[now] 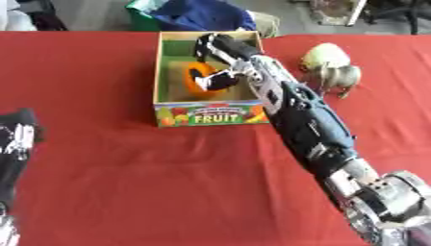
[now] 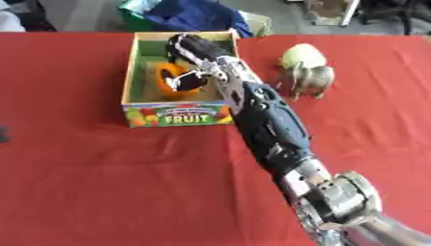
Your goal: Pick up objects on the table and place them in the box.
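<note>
Red tabletop (image 1: 126, 182). Left hand (image 1: 15, 139) sat idle at the left edge; finger state could not be told. Box (image 1: 210, 116) stood mid-table. Right hand (image 2: 198, 62) reached into it, fingers curled round an orange ball (image 2: 168, 79) low inside. Ball judged light, stiff and smooth: best grasped round its sides. Right of the box lay a pale round object (image 2: 301, 55) and, touching it, a grey animal figure (image 2: 311, 79); figure probably rigid, best taken round the body.
</note>
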### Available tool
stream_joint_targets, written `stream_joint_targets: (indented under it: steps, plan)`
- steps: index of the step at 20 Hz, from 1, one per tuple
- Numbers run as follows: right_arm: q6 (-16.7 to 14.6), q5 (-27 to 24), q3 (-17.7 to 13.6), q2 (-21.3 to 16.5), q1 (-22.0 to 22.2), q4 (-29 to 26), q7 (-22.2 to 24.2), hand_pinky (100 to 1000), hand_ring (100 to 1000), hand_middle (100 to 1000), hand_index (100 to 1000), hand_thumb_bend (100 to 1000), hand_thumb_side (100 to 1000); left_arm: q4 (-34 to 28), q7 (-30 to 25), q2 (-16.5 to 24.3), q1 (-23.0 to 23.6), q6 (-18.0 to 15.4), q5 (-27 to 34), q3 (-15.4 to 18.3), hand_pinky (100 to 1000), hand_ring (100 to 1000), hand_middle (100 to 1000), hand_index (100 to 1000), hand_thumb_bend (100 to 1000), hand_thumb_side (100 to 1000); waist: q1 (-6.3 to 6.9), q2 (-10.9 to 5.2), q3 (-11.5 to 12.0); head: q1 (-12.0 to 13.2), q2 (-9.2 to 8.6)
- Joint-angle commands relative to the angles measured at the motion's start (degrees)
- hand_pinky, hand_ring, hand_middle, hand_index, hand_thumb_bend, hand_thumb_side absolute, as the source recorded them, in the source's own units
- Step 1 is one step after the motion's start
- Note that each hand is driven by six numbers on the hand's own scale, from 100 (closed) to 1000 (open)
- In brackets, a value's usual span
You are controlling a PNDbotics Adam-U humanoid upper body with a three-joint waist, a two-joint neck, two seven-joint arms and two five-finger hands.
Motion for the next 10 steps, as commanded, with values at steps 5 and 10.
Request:
stream_joint_targets:
  steps: [5,10]
  plan:
    - [-2.0,-2.7,-0.4,-2.1,-1.7,-3.0,6.6,717,758,794,941,100,223,-0.8,-0.1,0.3,-0.5,-0.2,0.0,0.1,604,592,549,623,297,517,0.11,-0.89,-0.3,0.1,-0.55]
    - [-2.7,-8.9,-0.2,-5.2,-2.5,-7.9,8.4,715,753,788,934,100,202,-0.8,0.0,0.5,-0.4,-0.3,-0.1,0.1,604,592,549,623,297,517,-0.14,-0.96,-0.7,0.4,-0.47]
